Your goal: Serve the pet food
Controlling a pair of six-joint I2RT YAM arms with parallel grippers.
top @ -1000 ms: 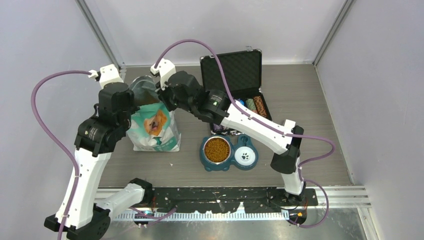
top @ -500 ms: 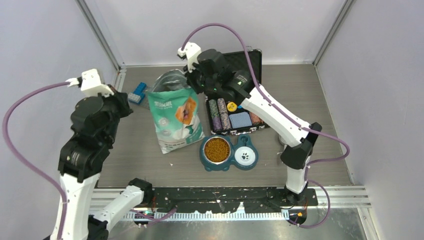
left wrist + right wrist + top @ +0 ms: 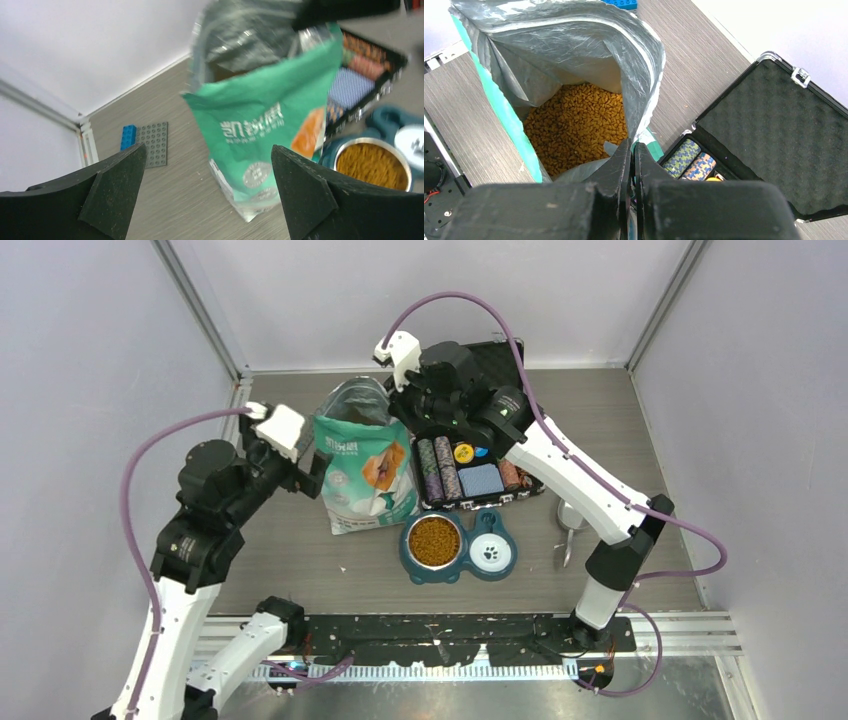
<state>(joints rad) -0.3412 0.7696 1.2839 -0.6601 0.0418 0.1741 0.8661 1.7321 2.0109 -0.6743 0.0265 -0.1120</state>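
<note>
The left gripper (image 3: 208, 147) now stands wide apart with nothing between its fingers. It has swung back toward the bag (image 3: 365, 475), which it had drawn away from half a second ago, and the bag stands just ahead of it. The right gripper (image 3: 631, 147) stays pinched on the bag's foil rim and has carried the bag nearer the chip case (image 3: 764, 125). Pet food (image 3: 574, 125) lies just below those fingers inside the open bag. More fills one bowl of the teal feeder (image 3: 462, 570), past the bag from the left gripper.
</note>
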